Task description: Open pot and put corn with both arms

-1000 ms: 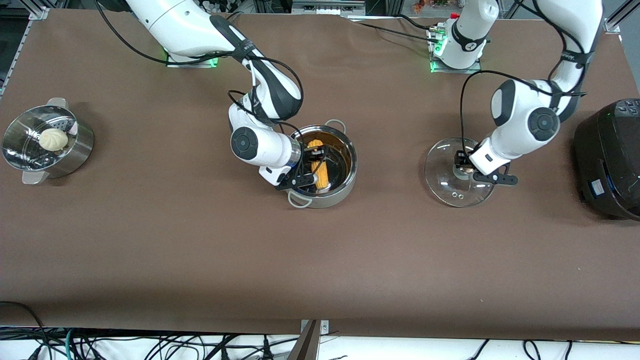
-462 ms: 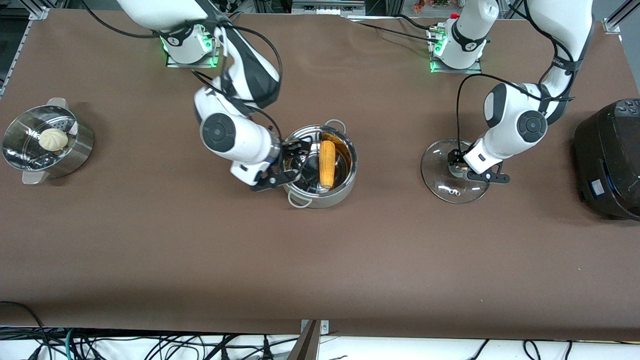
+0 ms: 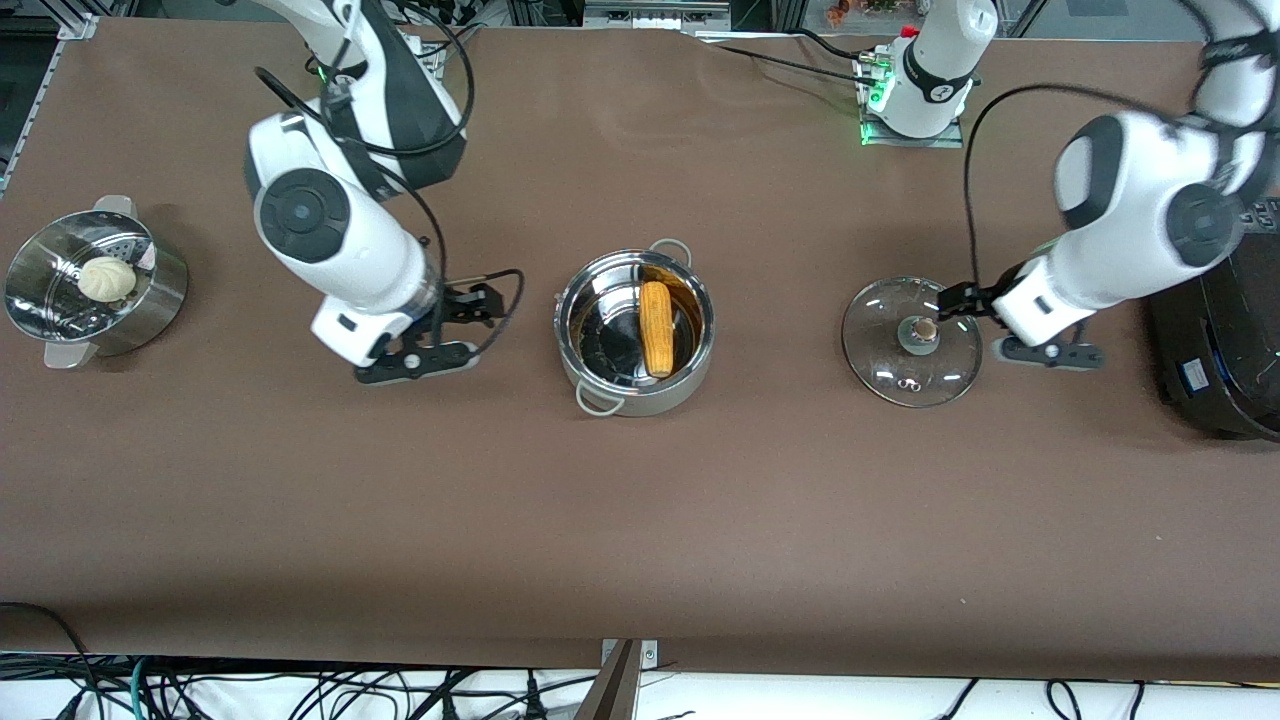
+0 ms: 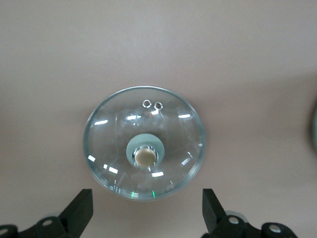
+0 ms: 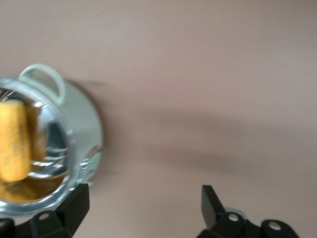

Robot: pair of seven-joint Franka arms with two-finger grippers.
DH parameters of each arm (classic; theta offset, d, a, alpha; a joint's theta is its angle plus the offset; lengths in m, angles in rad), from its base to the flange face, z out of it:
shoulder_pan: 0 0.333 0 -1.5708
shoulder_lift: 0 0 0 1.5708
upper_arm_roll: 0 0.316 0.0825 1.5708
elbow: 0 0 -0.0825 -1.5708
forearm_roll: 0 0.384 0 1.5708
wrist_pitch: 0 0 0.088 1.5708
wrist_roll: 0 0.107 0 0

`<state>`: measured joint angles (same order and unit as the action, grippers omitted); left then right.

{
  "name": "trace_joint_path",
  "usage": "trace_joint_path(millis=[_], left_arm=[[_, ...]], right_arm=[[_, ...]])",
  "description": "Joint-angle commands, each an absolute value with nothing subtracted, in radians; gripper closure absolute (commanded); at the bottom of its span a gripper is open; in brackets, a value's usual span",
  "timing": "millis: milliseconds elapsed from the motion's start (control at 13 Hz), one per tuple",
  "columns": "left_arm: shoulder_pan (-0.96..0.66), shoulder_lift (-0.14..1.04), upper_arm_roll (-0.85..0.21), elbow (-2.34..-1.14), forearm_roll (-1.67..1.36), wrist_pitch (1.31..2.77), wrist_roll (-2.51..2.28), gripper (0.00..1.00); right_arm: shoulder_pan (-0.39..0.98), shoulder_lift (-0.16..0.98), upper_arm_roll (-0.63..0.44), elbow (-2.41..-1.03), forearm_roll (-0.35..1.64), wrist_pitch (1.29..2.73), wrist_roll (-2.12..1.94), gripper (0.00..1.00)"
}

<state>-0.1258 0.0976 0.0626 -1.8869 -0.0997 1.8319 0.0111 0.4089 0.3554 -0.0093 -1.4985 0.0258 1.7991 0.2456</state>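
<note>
The steel pot (image 3: 650,398) stands open mid-table, and the yellow-orange corn (image 3: 656,327) lies inside it. The glass lid (image 3: 900,375) with its tan knob (image 3: 926,328) rests on the table toward the left arm's end. My left gripper (image 3: 1003,327) is open and empty over the table beside the lid. In the left wrist view the lid (image 4: 114,148) sits ahead of the open left gripper (image 4: 147,213). My right gripper (image 3: 452,331) is open and empty over bare table beside the pot. The right wrist view shows the pot (image 5: 86,134) and corn (image 5: 14,141) off to one side of the right gripper (image 5: 143,210).
A steel steamer pan (image 3: 160,300) holding a white bun (image 3: 107,278) stands at the right arm's end. A big black rice cooker (image 3: 1215,320) stands at the left arm's end, close to the left arm.
The right gripper let go of the corn in the pot and drew back toward the steamer pan. The left gripper let go of the lid knob and moved toward the rice cooker.
</note>
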Motion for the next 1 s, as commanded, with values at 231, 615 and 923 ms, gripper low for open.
trace_joint_path(millis=[231,615,923], left_arm=[[-0.068,0.060,-0.014,-1.496,0.046,1.417,-0.084,0.04],[-0.034,0.019,-0.011,-1.505,0.029,1.425,-0.084,0.00],[-0.017,-0.026,-0.017,-1.565,-0.017,1.428,-0.097,0.00]], right_arm=[[0.094,0.100,-0.006,-1.603,0.006,1.746,0.077,0.00],[0.064,-0.012,-0.129,-1.680,0.028,1.669,-0.036,0.00],[0.055,0.008,-0.132,-1.669,0.024,1.661,-0.126,0.00]])
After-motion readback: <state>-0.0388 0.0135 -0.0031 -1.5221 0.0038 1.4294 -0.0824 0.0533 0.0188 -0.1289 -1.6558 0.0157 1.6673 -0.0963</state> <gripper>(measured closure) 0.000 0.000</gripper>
